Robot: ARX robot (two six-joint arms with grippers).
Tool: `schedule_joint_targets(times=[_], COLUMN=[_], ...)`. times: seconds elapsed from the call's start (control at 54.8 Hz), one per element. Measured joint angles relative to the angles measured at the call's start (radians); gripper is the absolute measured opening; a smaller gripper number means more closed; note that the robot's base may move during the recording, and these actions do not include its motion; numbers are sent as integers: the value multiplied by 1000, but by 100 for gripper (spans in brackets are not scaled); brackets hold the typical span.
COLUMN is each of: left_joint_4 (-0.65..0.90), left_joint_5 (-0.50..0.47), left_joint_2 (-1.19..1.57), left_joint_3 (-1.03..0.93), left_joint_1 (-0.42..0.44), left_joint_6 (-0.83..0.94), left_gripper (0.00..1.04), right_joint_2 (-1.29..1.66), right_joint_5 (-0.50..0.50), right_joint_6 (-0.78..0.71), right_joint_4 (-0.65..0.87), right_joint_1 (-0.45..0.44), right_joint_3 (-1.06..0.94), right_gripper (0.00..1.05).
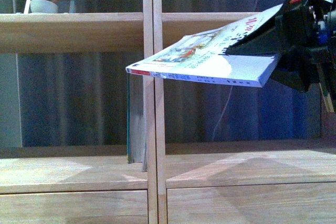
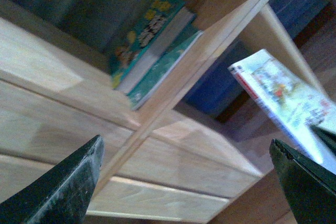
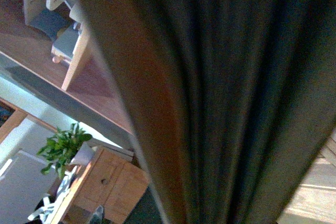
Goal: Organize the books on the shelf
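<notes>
My right gripper (image 1: 247,45) is shut on the thin paperback book (image 1: 210,61) and holds it nearly flat in front of the light-wood shelf (image 1: 155,129). The book's red-white spine end points left and reaches across the centre divider. The paperback also shows in the left wrist view (image 2: 278,95). A teal book (image 1: 135,124) stands upright in the left compartment against the divider. In the left wrist view it (image 2: 149,38) leans with a thinner teal one beside it. My left gripper (image 2: 184,182) is open and empty, facing the drawer fronts below. In the right wrist view a dark blurred surface hides the jaws.
A shelf board (image 1: 73,24) runs above the held book, with a white bowl (image 1: 43,5) and white objects on it. Drawer fronts (image 1: 236,203) lie under the compartments. The right wrist view shows a potted plant (image 3: 63,148) and a wooden cabinet (image 3: 102,182).
</notes>
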Motion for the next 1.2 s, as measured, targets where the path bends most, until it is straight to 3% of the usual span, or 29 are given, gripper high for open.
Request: schedule_joint_targets(times=[0.256,0.438,0.876,1.205], left_joint_4=[222,346,415,407], left_joint_5=[-72,-160,-243,-264], left_joint_2=[159,283,462,519], left_joint_3=[66,123,244,316], left_joint_1=[-84,-194,-327,-372], left_joint_6=[-254,-361,-389,-382], left_gripper=[97,97,97,97], right_joint_2=[0,-2,-47,-49], right_joint_5=[21,23,-39,-80], right_joint_6=[2,18,47,45], right_joint_4=[-1,-12,-30,-44], right_joint_1=[54,93,146,165], right_joint_3=[9,9,9,-4], right_gripper=[7,7,7,7])
